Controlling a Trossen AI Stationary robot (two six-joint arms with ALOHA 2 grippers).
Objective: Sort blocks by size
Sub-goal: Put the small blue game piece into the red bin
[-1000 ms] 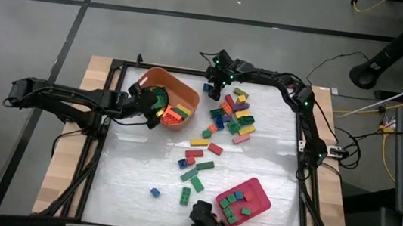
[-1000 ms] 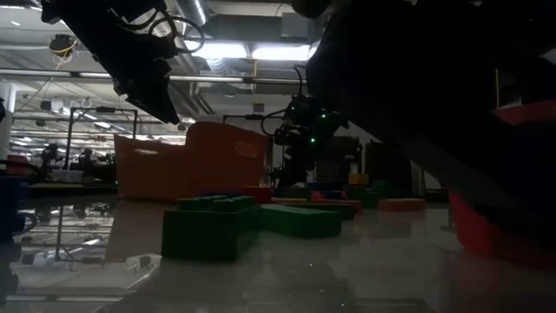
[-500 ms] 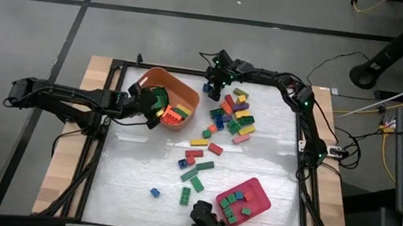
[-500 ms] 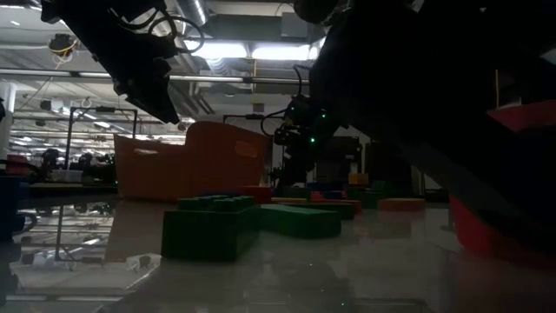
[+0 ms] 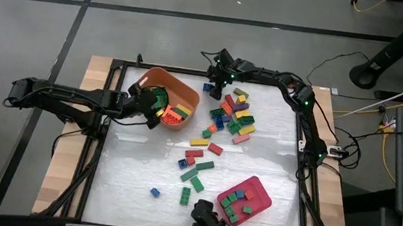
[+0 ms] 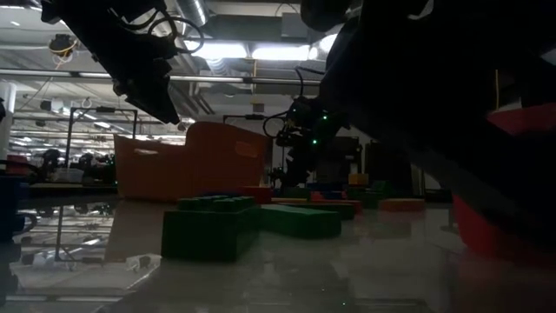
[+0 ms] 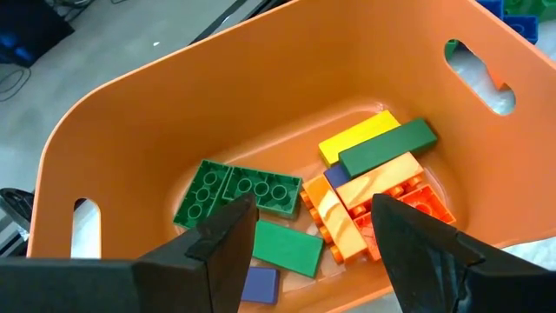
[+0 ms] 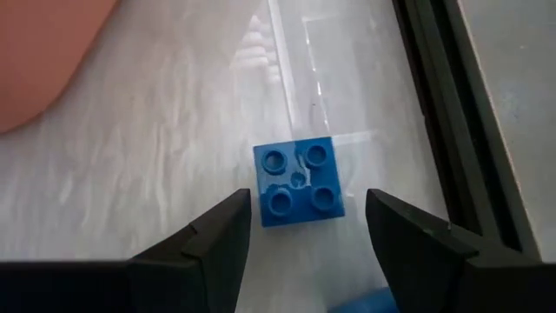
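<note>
Blocks lie in a heap [image 5: 233,115] at the far right and scattered mid-table [image 5: 197,164]. My left gripper [image 7: 314,252] hangs open over the orange tub [image 5: 177,89], with nothing between its fingers. Long green, yellow and orange blocks [image 7: 373,187] lie in the tub. My right gripper [image 8: 304,243] stands open near the table's far edge, pointing down at a slant. A small blue square block [image 8: 297,183] with four studs lies flat on the table just ahead of the gap between its fingers, touching neither finger. In the high view this gripper [image 5: 215,84] is beside the tub's right side.
A pink-red tray [image 5: 260,190] holding small green blocks stands near the front edge. A lone blue block [image 5: 154,192] lies at the front left. The black table frame [image 8: 452,130] runs close behind the blue square block. In the low view, green blocks [image 6: 213,228] sit in the foreground.
</note>
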